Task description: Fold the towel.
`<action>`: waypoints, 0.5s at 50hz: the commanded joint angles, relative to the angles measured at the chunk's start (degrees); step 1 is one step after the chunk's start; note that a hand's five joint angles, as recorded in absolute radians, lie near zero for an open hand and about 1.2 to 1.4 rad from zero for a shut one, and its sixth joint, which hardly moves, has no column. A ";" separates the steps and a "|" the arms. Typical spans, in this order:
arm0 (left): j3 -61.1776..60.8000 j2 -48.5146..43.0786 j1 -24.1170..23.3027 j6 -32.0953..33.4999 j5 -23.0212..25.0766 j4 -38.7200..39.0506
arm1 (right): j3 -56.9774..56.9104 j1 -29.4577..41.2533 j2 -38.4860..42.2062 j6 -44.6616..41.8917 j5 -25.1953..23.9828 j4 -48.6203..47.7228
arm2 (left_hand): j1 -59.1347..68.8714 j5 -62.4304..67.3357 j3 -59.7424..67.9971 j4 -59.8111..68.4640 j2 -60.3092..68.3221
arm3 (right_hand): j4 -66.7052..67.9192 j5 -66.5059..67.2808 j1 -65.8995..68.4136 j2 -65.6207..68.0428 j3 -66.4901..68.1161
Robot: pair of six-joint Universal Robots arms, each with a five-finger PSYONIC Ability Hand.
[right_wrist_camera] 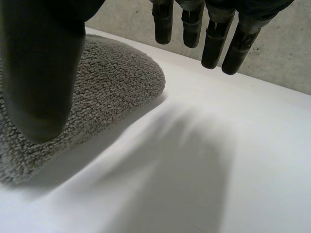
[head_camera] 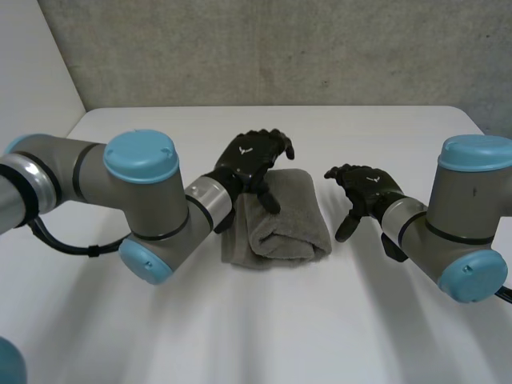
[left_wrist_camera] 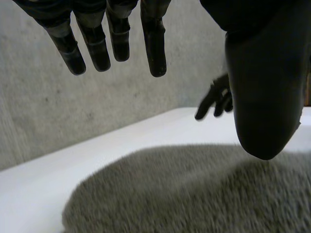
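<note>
Lying folded, towel (head_camera: 290,214) | left hand (head_camera: 254,158) fingers apart above | right hand (head_camera: 366,186) fingers apart beside

No legible text, label or number anywhere.

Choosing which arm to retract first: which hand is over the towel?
The left hand, over the towel; the right hand hangs beside it, over the table.
</note>
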 commanded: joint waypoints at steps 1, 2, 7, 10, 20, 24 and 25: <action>-2.15 -2.92 0.13 0.66 -0.79 -4.21 | -3.95 1.80 3.83 3.61 -0.48 0.07 | -0.45 0.39 -0.11 -0.13 0.45 | -4.04 -3.05 -2.77 -3.35 -3.65; -2.16 -2.92 0.13 0.66 -0.80 -4.22 | -3.96 1.81 3.84 3.63 -0.49 0.08 | -0.45 0.39 -0.11 -0.13 0.45 | -4.04 -3.05 -2.77 -3.35 -3.65; -6.73 -1.77 3.03 0.92 -3.26 -4.13 | -7.30 5.06 6.30 4.77 -1.28 0.34 | -0.45 0.39 -0.11 -0.13 0.45 | -4.04 -3.05 -2.77 -3.35 -3.65; -9.81 0.07 5.67 1.01 -5.10 -4.05 | -8.97 6.65 7.80 4.86 -1.10 0.51 | -0.45 0.39 -0.11 -0.13 0.45 | -4.04 -3.05 -2.77 -3.35 -3.65; -17.36 2.36 7.60 3.12 -5.63 -0.80 | -13.00 11.65 13.85 3.98 0.04 1.39 | -0.62 0.23 -0.28 -0.30 0.28 | -4.04 -3.05 -2.77 -3.35 -3.65; -18.16 2.62 7.60 3.21 -5.63 -0.35 | -14.15 11.92 14.21 3.01 1.01 3.50 | -0.62 0.23 -0.28 -0.30 0.28 | -4.04 -3.05 -2.77 -3.35 -3.65; -18.24 3.06 7.52 3.12 -5.63 -0.35 | -14.33 11.92 13.69 2.49 1.18 4.20 | -0.79 0.06 -0.45 -0.46 0.11 | -4.04 -3.05 -2.77 -3.35 -3.65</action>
